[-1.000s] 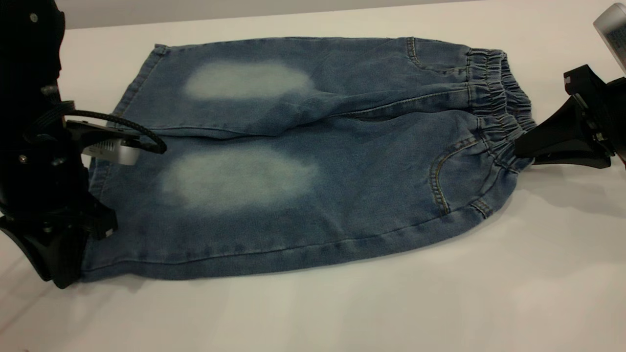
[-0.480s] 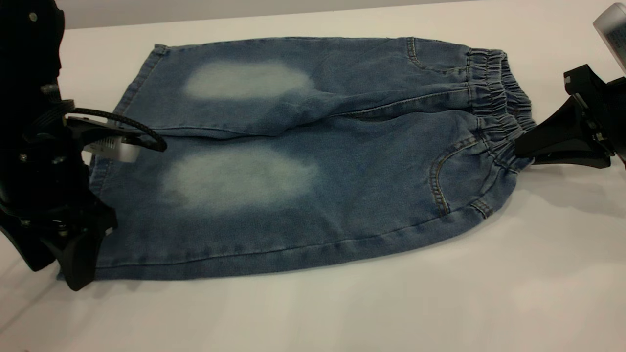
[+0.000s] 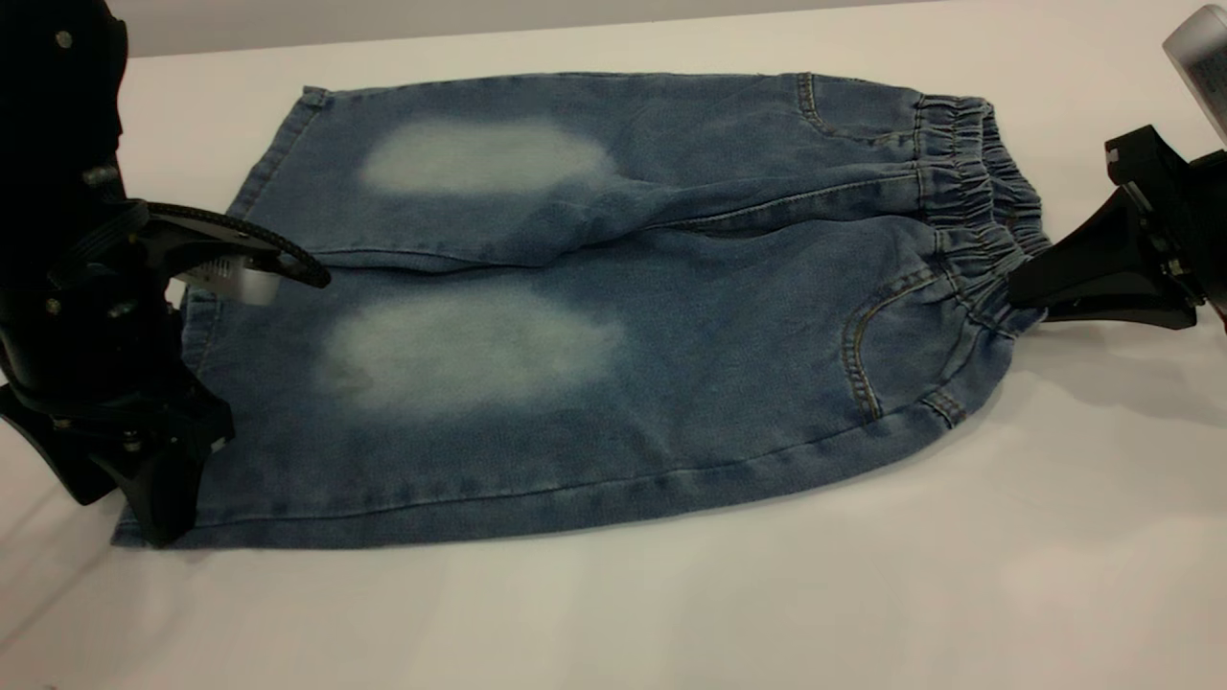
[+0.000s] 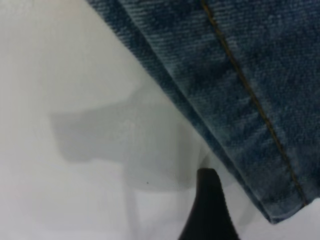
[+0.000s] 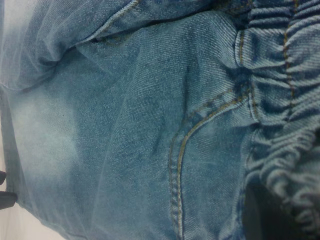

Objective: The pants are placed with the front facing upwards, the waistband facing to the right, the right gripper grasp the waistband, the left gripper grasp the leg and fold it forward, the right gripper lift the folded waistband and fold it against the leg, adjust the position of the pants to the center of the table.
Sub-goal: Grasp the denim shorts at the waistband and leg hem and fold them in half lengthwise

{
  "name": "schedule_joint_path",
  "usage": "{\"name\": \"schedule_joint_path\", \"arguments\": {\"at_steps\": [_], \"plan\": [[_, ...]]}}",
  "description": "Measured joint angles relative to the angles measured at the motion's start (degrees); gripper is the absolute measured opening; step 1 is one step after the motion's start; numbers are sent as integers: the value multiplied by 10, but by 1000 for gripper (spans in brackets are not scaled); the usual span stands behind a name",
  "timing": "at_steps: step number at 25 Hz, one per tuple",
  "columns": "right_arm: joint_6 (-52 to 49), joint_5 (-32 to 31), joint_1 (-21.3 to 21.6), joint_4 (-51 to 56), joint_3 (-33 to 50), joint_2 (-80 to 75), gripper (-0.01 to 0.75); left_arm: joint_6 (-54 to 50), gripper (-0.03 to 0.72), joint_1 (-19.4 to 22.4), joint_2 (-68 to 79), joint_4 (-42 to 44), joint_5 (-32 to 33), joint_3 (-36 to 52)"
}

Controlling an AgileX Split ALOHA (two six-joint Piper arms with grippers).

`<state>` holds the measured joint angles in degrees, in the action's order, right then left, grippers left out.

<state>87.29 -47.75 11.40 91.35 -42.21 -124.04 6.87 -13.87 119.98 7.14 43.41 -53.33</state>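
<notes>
Pants (image 3: pixel 594 316) lay lengthwise between my tools: right tool (image 3: pixel 1030 287) clamped the waistband (image 3: pixel 978 201); left tool (image 3: pixel 144 498) straddled the leg hem, grip undeterminable.

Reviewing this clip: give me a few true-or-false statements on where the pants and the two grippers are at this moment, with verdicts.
1. The pants lie flat on the table, waistband toward the right arm. True.
2. The right gripper is shut on the waistband. True: its black jaws pinch the gathered edge.
3. The left gripper has lifted a leg clear of the table. False: it is down at the hem corner of the near leg, which lies flat.
4. The pants are already folded in half. False: both legs lie spread out side by side.
</notes>
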Motion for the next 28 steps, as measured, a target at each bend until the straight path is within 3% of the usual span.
{"name": "schedule_joint_path", "arguments": {"at_steps": [9,13,22,28], "plan": [[0,-2,0,0,0,0,39,0,449,0,0,-18,-17,0],[0,-3,0,0,1,0,40,0,368,0,0,-25,-25,0],[0,-6,0,0,1,0,41,-1,86,0,-1,-50,-35,0],[2,-10,0,2,1,0,41,7,58,0,-1,-68,10,-28]]}}
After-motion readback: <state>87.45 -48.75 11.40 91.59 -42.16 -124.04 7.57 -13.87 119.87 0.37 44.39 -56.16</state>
